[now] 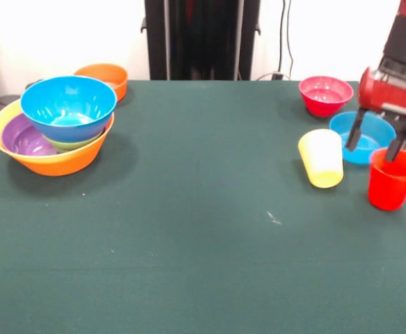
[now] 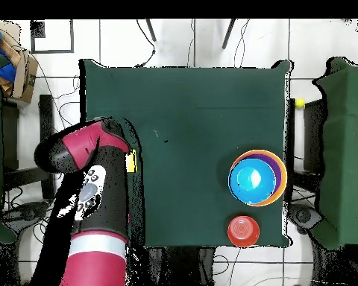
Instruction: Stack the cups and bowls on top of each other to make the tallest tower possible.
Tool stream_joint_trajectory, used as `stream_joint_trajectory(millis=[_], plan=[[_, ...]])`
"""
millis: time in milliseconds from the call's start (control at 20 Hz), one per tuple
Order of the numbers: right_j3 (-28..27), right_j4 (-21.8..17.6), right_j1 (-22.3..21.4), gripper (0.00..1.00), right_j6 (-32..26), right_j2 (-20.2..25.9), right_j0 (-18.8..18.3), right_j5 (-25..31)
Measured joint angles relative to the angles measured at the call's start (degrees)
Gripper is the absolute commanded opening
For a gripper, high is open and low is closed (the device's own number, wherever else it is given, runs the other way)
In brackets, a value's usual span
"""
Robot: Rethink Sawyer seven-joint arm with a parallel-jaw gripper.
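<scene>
Red cup (image 1: 393, 179) nearest cam, upright, directly under gripper (image 1: 377, 145); fingers apart, one at its rim, prob. lining up a grab. Yellow cup (image 1: 322, 158) beside; tower (image 1: 55, 125) far across the table.

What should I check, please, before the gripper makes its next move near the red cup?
1. Gripper open: ok, its two fingers stand apart.
2. Gripper at the red cup: ok, one finger reaches its rim; the cup is not yet held.
3. Red cup upright: ok.
4. Yellow cup clear of the gripper: ok, it lies beside and apart.
5. Tower ready to receive: ok, a blue bowl sits on top, mouth up.
6. Small blue bowl behind the gripper untouched: cannot tell, a finger hides part of it.
</scene>
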Motion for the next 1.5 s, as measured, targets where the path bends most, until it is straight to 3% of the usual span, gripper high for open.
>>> stream_joint_trajectory(millis=[500, 1500], plan=[[0.12, 0.33, -3.42, 1.0, -0.01, 0.82, -0.13, 0.89], [0.83, 0.3, -1.14, 1.0, -0.01, 1.21, 0.41, -1.12]])
